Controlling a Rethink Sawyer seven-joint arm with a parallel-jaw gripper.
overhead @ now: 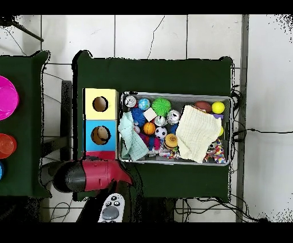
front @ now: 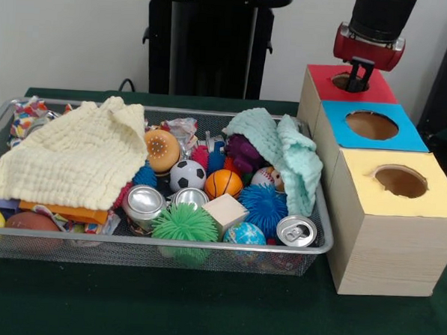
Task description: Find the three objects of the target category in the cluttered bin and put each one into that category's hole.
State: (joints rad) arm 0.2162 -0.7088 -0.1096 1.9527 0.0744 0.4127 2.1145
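Right over the red hole [front: 348, 82] hangs the pincer [front: 355, 86], tip dipped into the opening; whether it is spread or pinching anything, I cannot tell. No plush animal shows anywhere in the bin [front: 204, 245] beside it — probably they lie hidden under the yellow cloth [front: 74, 160] or the mint cloth [front: 284, 152]. Such toys should be light, soft, squashy; best pinched across the belly. Room is tight down there: balls and cans crowd together, the wire rim stands close, while above the boxes it's open.

no legible text, labels, numbers
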